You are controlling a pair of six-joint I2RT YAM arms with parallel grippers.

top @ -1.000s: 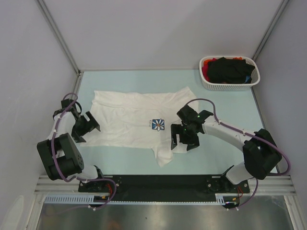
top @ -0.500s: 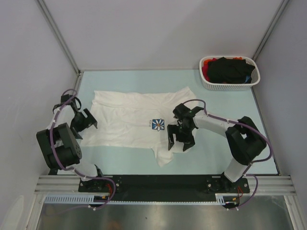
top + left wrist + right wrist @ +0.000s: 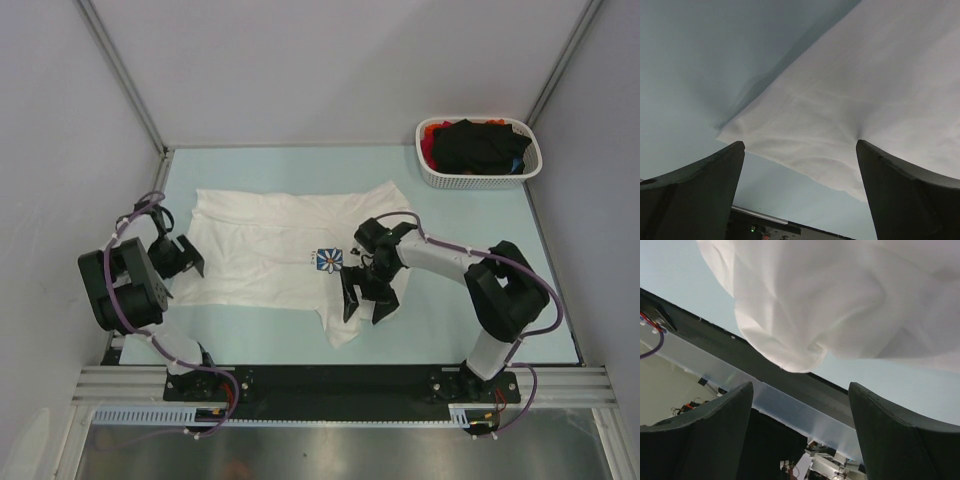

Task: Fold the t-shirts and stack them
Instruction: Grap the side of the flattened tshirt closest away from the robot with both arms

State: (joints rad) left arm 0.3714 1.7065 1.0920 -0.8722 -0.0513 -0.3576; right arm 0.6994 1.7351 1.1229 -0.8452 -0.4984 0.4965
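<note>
A white t-shirt (image 3: 265,250) with a blue-square daisy print (image 3: 329,260) lies spread flat on the pale table. My left gripper (image 3: 183,257) sits at the shirt's left edge, open. In the left wrist view the shirt's hem corner (image 3: 805,150) lies between and just past the fingertips of the left gripper (image 3: 800,142). My right gripper (image 3: 366,299) hovers over the shirt's near right sleeve, open and holding nothing. In the right wrist view the bunched sleeve (image 3: 800,315) hangs beyond the right gripper (image 3: 800,385).
A white perforated basket (image 3: 432,173) stands at the back right, holding a black shirt (image 3: 480,145) and a red one (image 3: 430,133). The black rail (image 3: 330,380) with the arm bases runs along the near edge. Grey walls enclose the table.
My right gripper slid left and nearer over the near right sleeve, its jaws narrowing slightly. The left arm lowered its gripper at the shirt's left edge.
</note>
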